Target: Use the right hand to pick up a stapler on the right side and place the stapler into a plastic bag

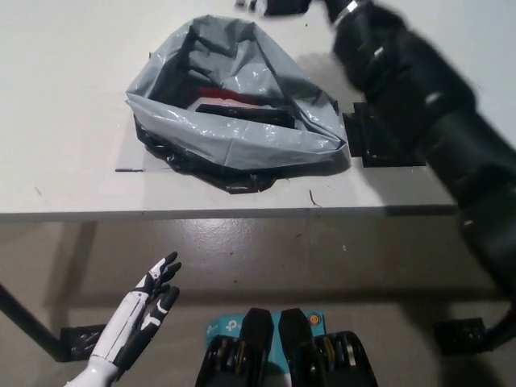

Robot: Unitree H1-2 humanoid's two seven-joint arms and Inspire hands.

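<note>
The white table [64, 121] fills the upper half of the frame, with grey floor [322, 266] below its front edge. The black right arm [419, 105] is the next biggest shape. It is blurred and runs from the right edge up and leftward to the top of the frame.

Only a sliver of the right hand [282, 6] shows at the top edge, just above the middle. I cannot tell how far open it is or whether it holds anything.

The grey plastic bag [242, 149] sits in the upper middle of the frame, mouth open and facing up, its rim crumpled. A black flat piece [375, 141] lies on the table just beside the bag's right edge, partly under the arm.

Inside the bag lies a dark bar that I take to be the stapler [246, 114]. Its long axis runs nearly left to right across the frame, dipping slightly toward the right. Something red [219, 102] shows just behind it.

The stapler lies below the right hand and a little to its left, well apart from it, with the bag's far rim between them. So the placing looks done, and what remains is likely bringing the arm away. The bag's right rim and the flat piece are nearest the arm and could be brushed.

The white left hand [149, 310] rests at the lower left, below the table's edge, empty with its fingers spread. It is much farther from the bag.
</note>
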